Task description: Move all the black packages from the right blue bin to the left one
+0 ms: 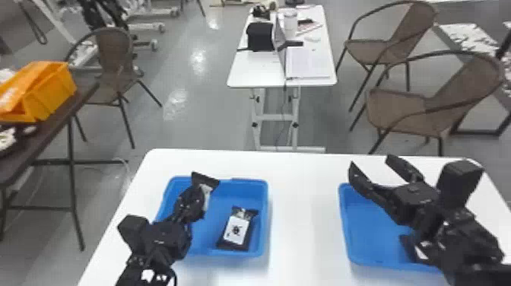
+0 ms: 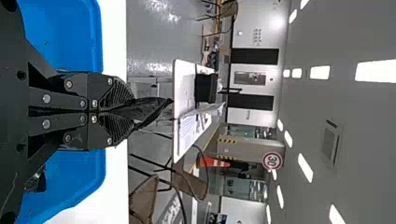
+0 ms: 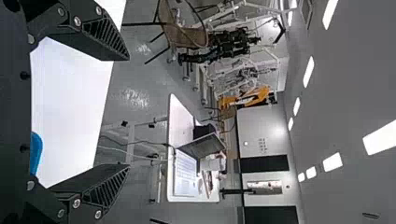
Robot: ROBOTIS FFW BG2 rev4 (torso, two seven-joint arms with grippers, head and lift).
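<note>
The left bin (image 1: 264, 216), blue and shallow, sits on the white bench (image 1: 304, 213), its near corner on the robot's left hidden behind the left arm (image 1: 163, 237). Over that bin is the left gripper (image 1: 197, 197), its jaws clamped on a held package (image 1: 207, 187); in the head view a dark end and part of a pale label stick out, the rest being masked by the gripper. The left wrist view shows the jaws closed together on crumpled black wrap, the label not readable there. A second package (image 1: 236, 230), black with a white label and a dark mark on it, lies inside the left bin toward its right wall. To the right of the left bin, well apart, stands the right bin (image 1: 374, 228), much of it covered by the right arm (image 1: 452, 228). The right gripper (image 1: 370, 163) is above the right bin's far side with its jaws wide apart and nothing between them. Low beside the right arm, a dark shape with a white patch (image 1: 420, 251) is half covered; whether it is a package or part of the arm, I cannot tell.
</note>
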